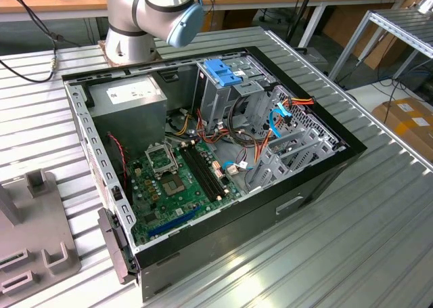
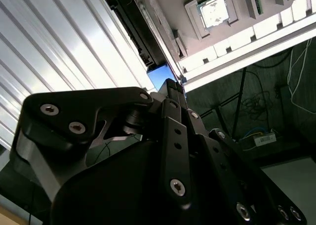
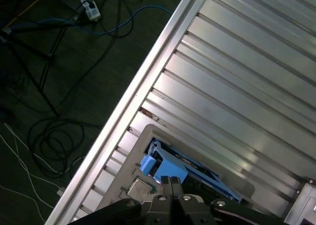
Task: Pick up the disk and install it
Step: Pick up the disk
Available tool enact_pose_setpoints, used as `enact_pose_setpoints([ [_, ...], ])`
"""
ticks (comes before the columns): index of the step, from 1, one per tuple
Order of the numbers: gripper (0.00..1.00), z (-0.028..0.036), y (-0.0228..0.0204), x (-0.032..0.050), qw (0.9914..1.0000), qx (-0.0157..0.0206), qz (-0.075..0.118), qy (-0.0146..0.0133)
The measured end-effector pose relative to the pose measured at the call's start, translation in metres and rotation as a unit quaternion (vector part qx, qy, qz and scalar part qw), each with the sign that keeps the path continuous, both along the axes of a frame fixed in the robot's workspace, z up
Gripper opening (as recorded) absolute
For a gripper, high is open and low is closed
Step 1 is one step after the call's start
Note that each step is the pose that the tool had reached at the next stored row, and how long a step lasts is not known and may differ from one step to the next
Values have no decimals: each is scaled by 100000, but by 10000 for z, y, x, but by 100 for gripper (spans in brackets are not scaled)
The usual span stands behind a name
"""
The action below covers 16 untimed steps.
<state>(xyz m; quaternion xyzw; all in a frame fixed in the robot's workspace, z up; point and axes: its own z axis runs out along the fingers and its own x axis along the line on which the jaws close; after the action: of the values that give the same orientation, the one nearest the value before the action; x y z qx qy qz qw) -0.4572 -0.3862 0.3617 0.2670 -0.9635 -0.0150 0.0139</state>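
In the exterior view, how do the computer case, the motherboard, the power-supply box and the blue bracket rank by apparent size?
Largest to smallest:
1. computer case
2. motherboard
3. power-supply box, though it sits farther back, so its place against the motherboard is unsure
4. blue bracket, clearly smallest

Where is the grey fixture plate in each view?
Exterior view: fixture at the exterior view's left edge, on the table.
First wrist view: fixture beyond the gripper, disk in it.
Second wrist view: fixture beyond the gripper.
Shared landmark: ribbed table.
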Motion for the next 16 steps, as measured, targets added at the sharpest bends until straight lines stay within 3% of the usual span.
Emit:
enact_pose_setpoints([
  [8,11,0,0,0,99989,2,1465,-2],
  [16,11,0,0,0,99895,3,4591,-4],
])
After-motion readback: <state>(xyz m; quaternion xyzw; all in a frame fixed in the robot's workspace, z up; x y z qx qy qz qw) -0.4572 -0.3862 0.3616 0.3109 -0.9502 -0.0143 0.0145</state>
